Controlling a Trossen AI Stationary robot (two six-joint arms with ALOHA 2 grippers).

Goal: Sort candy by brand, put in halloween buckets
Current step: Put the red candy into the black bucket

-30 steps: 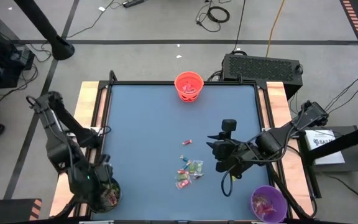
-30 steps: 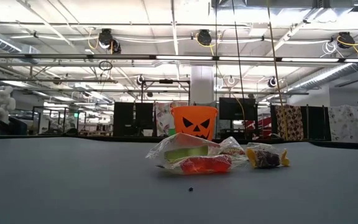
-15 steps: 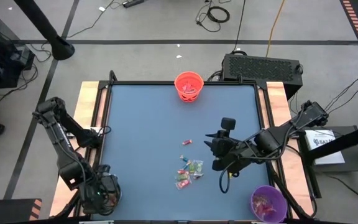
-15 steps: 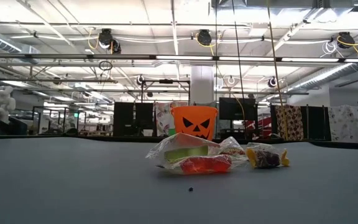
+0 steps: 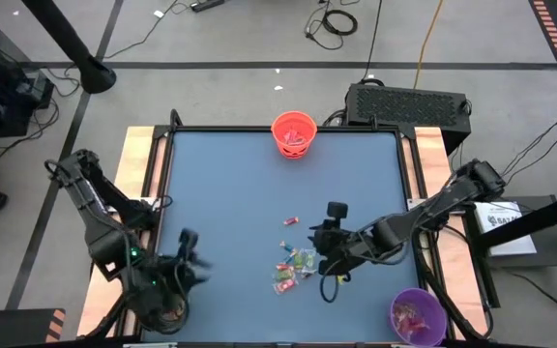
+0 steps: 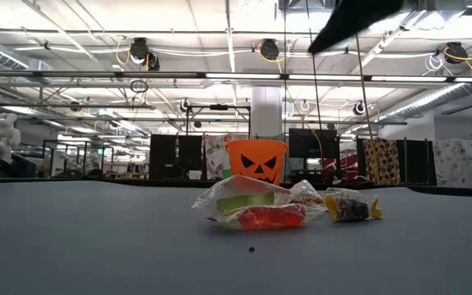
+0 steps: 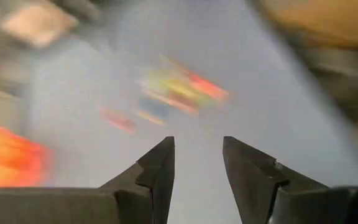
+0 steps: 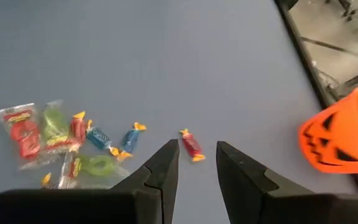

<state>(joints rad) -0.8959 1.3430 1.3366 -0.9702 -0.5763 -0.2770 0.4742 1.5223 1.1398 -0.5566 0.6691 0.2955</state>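
Observation:
Several small wrapped candy pieces lie in a loose pile [image 5: 296,263] [image 8: 61,137] [image 6: 260,205] on the blue table. One red candy [image 5: 290,221] [image 8: 191,145] lies alone, a little farther back. My right gripper [image 5: 317,235] [image 8: 196,163] hovers open just right of the pile, its tips short of the lone red candy. My left gripper [image 5: 193,259] [image 7: 197,162] is open and empty over the table's near left part. The orange bucket [image 5: 294,133] stands at the far edge and the purple bucket [image 5: 417,316] at the near right. The black bucket [image 5: 170,311] is mostly hidden under my left arm.
Bare blue table lies between the pile and the orange bucket [image 8: 340,134] [image 6: 256,161]. The purple bucket holds some sweets. A raised dark rim [image 5: 167,164] runs round the table. Part of my right arm [image 6: 355,20] shows at the top of the low view.
My left gripper has swung from above the black bucket toward the table's middle, turning as it went. My right gripper has sunk and moved left toward the candy pile and the lone red candy. The candy has not moved.

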